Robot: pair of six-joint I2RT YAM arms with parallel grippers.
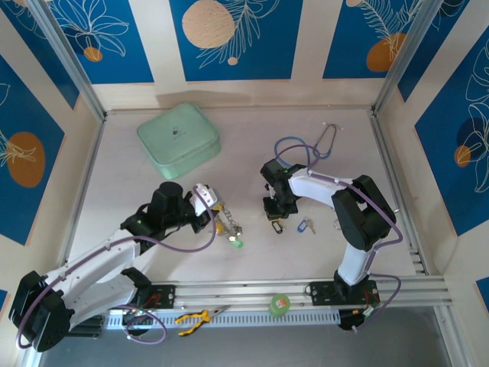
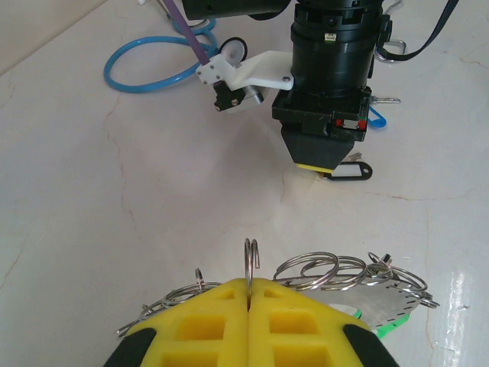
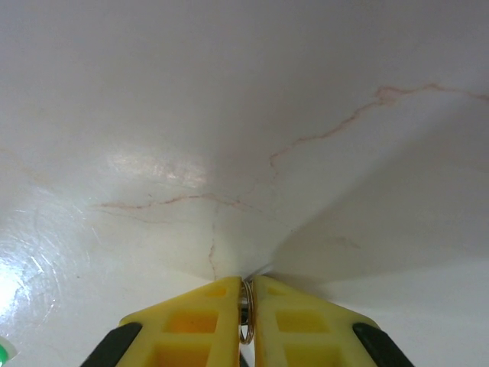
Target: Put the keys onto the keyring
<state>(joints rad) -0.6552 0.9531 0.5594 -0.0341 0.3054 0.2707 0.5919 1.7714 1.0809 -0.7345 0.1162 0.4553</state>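
Keyring [image 2: 393, 304] sits mid-surface [image 1: 244, 176], one wire loop pinched upright in the closed left tool [image 2: 250, 290], while the right tool [image 3: 246, 294] nips the black-tagged key [image 2: 348, 171] by its small ring, which it should lift gently, edge-on, toward that loop's split.

- Top external: bright, even light from above. Pale table [image 1: 122, 191] well exposed, and the picture is sharp to the corners.
- Short, soft shadows hug the mint case [image 1: 178, 140] and both arms.
- Left wrist: glare patch on the table at lower right. Faint grey shadow left of the right gripper [image 2: 325, 162].
- Left gripper [image 2: 250, 287] soft at the bottom edge. The wire ring [image 2: 250, 256] in its grip is crisp.
- Right wrist: broad glare at left, a darker shadow wedge at right, and dim upper corners.
- Yellow fingers [image 3: 191, 325] and the small ring [image 3: 246, 310] pinched between them are blurred, being close to the lens.
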